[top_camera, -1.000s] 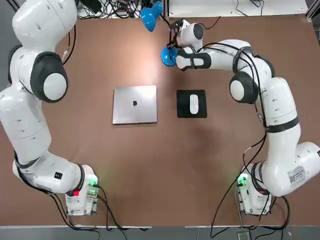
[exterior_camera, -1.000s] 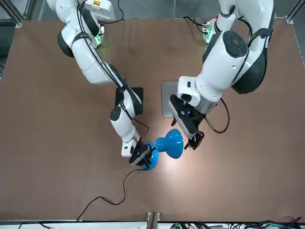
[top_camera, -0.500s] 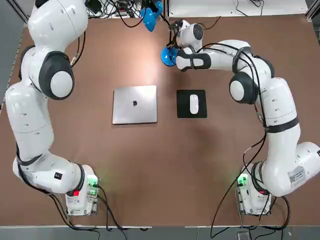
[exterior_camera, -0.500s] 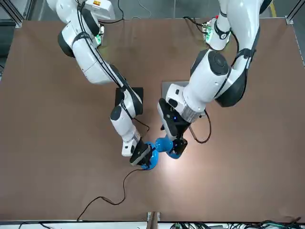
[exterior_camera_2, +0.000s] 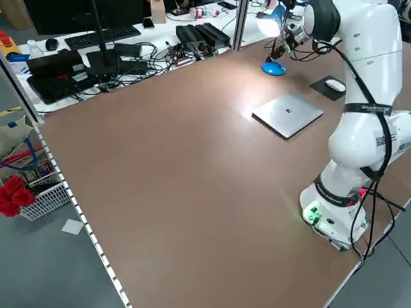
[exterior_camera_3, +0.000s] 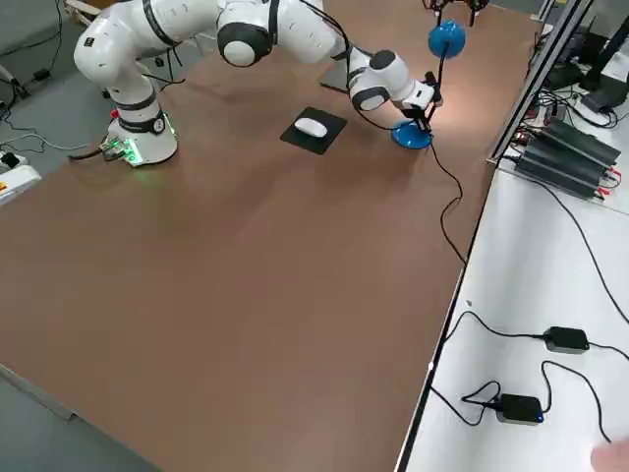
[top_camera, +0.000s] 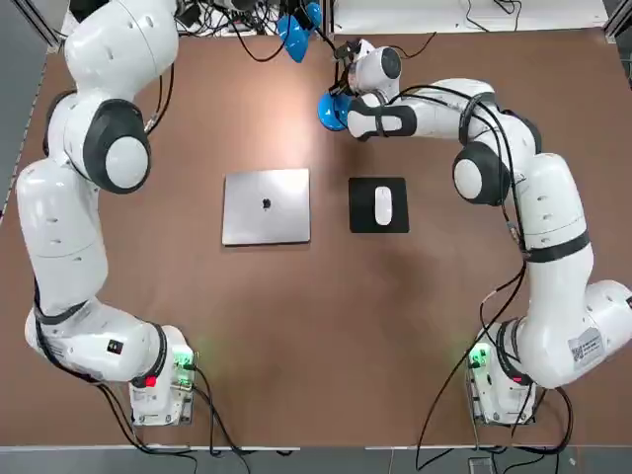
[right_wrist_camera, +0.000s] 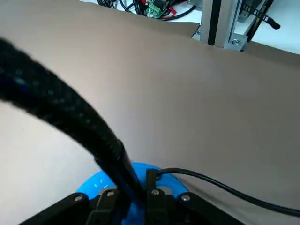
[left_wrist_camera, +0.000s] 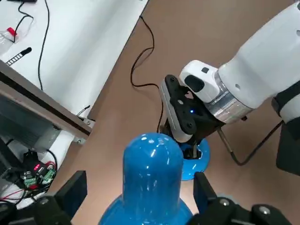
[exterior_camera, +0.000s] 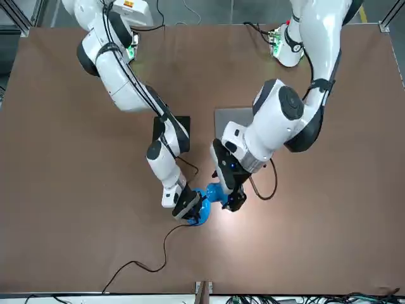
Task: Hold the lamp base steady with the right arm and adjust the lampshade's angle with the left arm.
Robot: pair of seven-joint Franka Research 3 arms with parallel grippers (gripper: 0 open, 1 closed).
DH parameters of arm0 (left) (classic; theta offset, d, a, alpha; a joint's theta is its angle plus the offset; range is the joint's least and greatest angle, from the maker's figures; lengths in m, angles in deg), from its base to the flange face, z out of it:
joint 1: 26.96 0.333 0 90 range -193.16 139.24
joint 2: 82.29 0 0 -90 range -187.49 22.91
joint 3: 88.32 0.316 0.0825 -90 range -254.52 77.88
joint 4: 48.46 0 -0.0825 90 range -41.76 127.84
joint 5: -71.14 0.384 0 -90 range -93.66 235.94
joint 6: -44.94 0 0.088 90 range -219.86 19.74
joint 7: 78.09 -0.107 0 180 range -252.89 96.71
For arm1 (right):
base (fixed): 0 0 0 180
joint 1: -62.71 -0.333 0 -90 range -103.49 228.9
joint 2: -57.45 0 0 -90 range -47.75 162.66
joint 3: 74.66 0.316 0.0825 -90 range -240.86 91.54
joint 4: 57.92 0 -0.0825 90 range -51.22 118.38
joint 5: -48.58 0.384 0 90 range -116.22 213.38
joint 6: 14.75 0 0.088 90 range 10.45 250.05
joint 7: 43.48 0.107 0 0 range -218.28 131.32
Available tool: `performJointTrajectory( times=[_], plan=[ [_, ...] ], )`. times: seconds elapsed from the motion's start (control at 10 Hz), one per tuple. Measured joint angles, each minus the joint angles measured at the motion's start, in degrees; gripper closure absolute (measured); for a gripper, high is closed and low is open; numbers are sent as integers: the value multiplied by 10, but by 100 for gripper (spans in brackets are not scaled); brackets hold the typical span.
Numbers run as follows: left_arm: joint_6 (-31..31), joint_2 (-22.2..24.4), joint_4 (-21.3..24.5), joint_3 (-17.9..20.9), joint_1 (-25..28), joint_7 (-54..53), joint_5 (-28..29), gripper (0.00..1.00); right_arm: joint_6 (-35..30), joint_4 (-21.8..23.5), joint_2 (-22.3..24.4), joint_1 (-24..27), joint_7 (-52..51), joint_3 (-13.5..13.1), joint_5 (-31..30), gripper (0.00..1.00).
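The lamp base (top_camera: 330, 111) is a blue disc at the table's far edge, with a thin black neck (right_wrist_camera: 70, 122) rising from it. My right gripper (exterior_camera: 190, 208) is shut on the lamp base where the neck meets it (right_wrist_camera: 133, 199). The blue lampshade (exterior_camera: 217, 191) hangs above and beside the base. My left gripper (left_wrist_camera: 140, 192) is open, with a finger on each side of the lampshade (left_wrist_camera: 152, 171) and a gap visible at both. The shade's lit mouth (exterior_camera_2: 270, 23) shows in the left side view.
A closed grey laptop (top_camera: 266, 205) and a black mouse pad with a white mouse (top_camera: 379, 205) lie mid-table. The lamp's black cord (exterior_camera: 142, 266) trails off the far edge. Beyond that edge are a metal rail and cables (left_wrist_camera: 42, 112).
My left arm has swung in towards the lamp, and its open gripper now sits around the lampshade. My right gripper has finished closing on the lamp base and has not shifted.
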Motion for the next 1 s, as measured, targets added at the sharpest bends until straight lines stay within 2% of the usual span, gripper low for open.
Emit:
performJointTrajectory(
  times=[0.4,0.8,1.0],
  plan=[
    [-24,-19,0,0,-1,-1,-1,0,2,0,-1,0,0,0,0,85],
    [-38,-32,1,0,-4,-3,-71,0,3,0,-1,0,0,-1,0,85],
    [-40,-36,1,0,-5,-3,-75,0,5,1,-1,0,0,-1,0,85]
  ],
)
